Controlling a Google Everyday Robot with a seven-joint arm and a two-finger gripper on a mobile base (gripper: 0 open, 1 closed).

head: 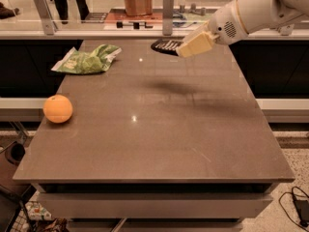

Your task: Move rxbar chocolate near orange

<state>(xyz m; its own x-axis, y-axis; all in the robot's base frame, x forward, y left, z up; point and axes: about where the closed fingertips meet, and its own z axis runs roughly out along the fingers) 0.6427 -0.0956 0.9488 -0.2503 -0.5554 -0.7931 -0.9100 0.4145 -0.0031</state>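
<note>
The rxbar chocolate (pixel 165 46), a flat black bar with pale lettering, is held in the air above the table's far edge. My gripper (pixel 187 46), with cream fingers (pixel 197 43), is shut on the bar's right end, and the bar sticks out to the left. My white arm comes in from the upper right. The orange (pixel 58 108) sits on the table near the left edge, far to the left of the gripper and nearer the front.
A wrinkly green snack bag (pixel 87 59) lies at the table's back left. The brown table (pixel 159 139) drops off at the front and both sides. A counter with a glass partition (pixel 96 28) runs behind the table.
</note>
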